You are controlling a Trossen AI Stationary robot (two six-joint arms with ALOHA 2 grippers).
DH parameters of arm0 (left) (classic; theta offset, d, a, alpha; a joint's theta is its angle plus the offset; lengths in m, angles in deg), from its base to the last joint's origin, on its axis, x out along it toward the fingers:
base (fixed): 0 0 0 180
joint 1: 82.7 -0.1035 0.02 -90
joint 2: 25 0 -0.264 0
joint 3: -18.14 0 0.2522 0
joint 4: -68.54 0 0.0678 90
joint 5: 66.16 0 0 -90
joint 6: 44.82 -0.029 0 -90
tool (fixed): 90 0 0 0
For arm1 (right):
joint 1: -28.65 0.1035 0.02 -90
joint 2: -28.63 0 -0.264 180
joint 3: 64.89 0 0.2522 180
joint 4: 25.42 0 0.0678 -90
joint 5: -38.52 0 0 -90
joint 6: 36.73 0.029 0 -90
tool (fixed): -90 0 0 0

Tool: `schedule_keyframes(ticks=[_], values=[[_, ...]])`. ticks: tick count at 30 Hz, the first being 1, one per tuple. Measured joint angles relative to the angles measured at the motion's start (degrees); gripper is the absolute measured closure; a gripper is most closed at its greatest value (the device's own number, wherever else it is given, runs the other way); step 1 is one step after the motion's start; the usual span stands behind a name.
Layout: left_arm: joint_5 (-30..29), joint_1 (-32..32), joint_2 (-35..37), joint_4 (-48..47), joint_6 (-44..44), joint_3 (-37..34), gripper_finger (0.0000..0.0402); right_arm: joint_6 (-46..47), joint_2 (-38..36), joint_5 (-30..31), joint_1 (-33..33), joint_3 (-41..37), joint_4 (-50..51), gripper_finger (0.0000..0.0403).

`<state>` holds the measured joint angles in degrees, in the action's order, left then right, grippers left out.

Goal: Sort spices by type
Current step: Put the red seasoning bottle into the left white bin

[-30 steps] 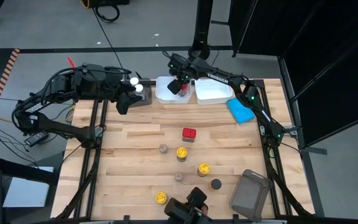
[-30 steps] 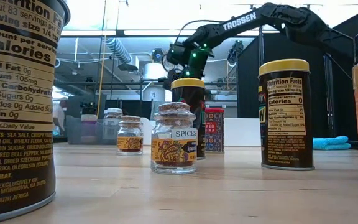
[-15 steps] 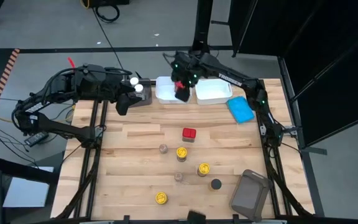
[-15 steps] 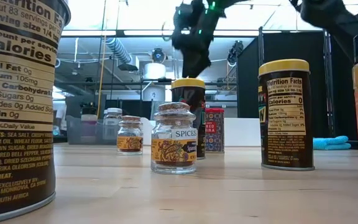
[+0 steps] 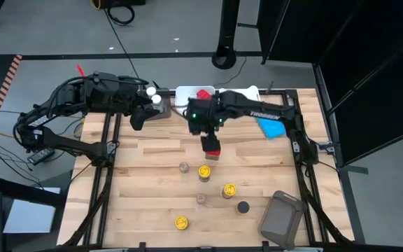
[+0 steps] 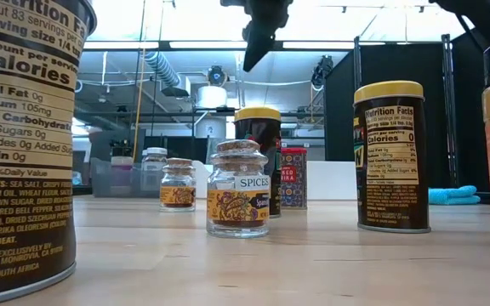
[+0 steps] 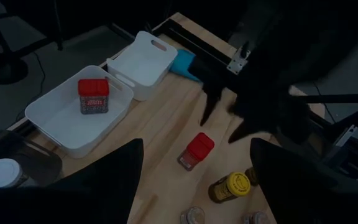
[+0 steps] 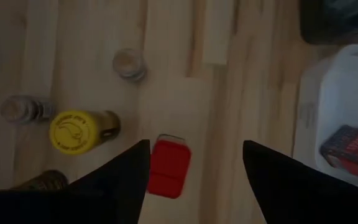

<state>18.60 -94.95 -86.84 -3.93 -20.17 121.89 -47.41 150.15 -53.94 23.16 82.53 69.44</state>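
The right tool (image 5: 210, 143) is poised above the red-capped spice jar (image 5: 213, 151) standing on the tabletop (image 5: 145, 182) — fingers spread, nothing held. One red-capped jar (image 7: 93, 96) is already lodged in the white tub (image 7: 55, 124). A straight descent and a closing on the cap are called for next. The left tool (image 5: 138, 119) is parked by the tabletop's far edge — part open, nothing held.

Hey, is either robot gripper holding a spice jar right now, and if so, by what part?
Neither. The right gripper is open and empty above the red-capped jar. The left gripper is open too, holding nothing.
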Motion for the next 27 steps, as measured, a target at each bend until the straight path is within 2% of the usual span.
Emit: schedule_keyframes(ticks=[6, 11, 19, 27], values=[[1.83, 0.0, 0.0, -0.01, 0.02, 0.0, 0.01, 0.95, 0.14, 4.01, 3.35, -0.07, 1.62, 0.0123], [2.47, 0.0, 0.13, -0.03, -0.06, 0.0, 0.01, 3.27, 0.1, 4.56, 4.02, -2.26, 3.02, 0.0114], [1.32, 0.0, 4.52, -0.25, -0.65, 0.0, 0.01, 4.56, 0.21, 4.51, 3.88, -13.21, 0.71, 0.0107], [-4.71, 0.0, 11.75, -1.71, 2.58, -0.3, 0.01, 4.6, 0.21, 4.34, 3.76, -22.48, -6.51, 0.0096]])
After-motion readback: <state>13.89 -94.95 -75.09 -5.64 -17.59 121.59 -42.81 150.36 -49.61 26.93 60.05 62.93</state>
